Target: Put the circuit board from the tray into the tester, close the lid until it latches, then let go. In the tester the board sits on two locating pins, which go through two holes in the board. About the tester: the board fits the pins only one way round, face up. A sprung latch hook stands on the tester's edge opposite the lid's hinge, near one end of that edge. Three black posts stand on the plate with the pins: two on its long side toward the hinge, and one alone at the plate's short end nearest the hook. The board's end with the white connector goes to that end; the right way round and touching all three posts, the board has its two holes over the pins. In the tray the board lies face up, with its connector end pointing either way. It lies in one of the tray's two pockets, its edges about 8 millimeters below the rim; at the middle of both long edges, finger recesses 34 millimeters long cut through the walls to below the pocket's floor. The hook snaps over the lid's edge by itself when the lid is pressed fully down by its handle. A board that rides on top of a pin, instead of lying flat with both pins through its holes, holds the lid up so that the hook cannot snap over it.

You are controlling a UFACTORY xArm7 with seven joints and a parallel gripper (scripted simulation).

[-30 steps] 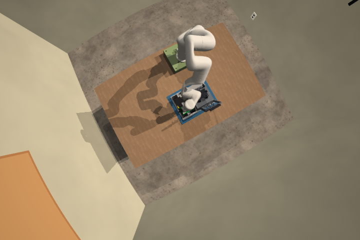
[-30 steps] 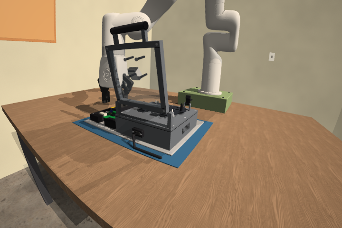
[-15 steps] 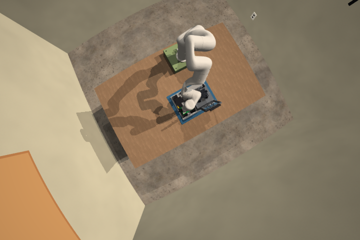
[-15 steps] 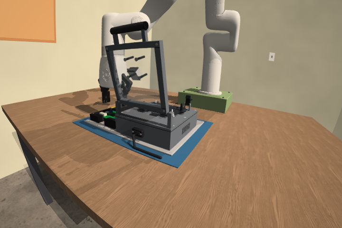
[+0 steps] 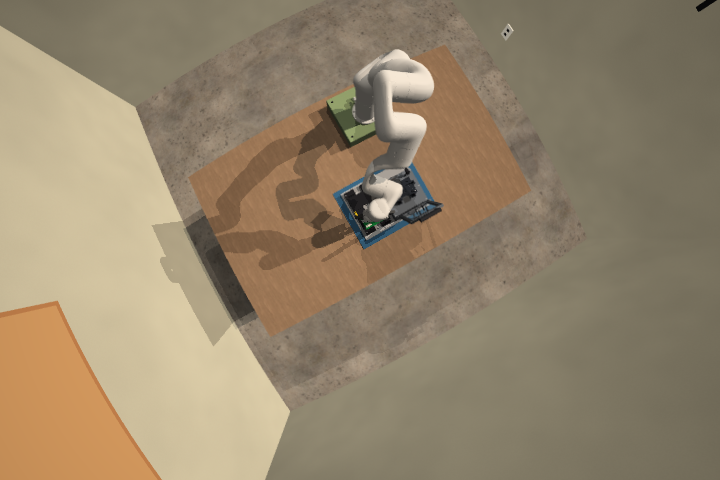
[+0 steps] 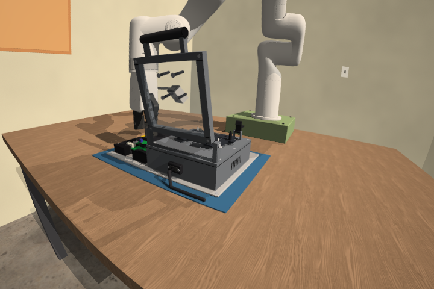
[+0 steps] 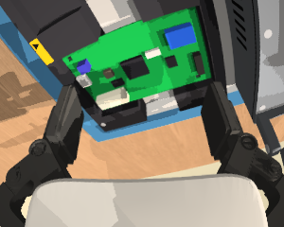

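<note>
The green circuit board lies face up in the near pocket of the black tray. A pale connector sits at the board end nearest the wrist camera. My gripper is open and empty. It hangs over the tray with one finger on each side of the board, turned a little askew to it. The dark grey tester stands beside the tray. Its lid frame stands upright and open, with the black handle on top.
Tray and tester rest on a pale plate on a blue mat on the wooden table. The latch hook stands on the tester's far edge. The arm's green base is behind.
</note>
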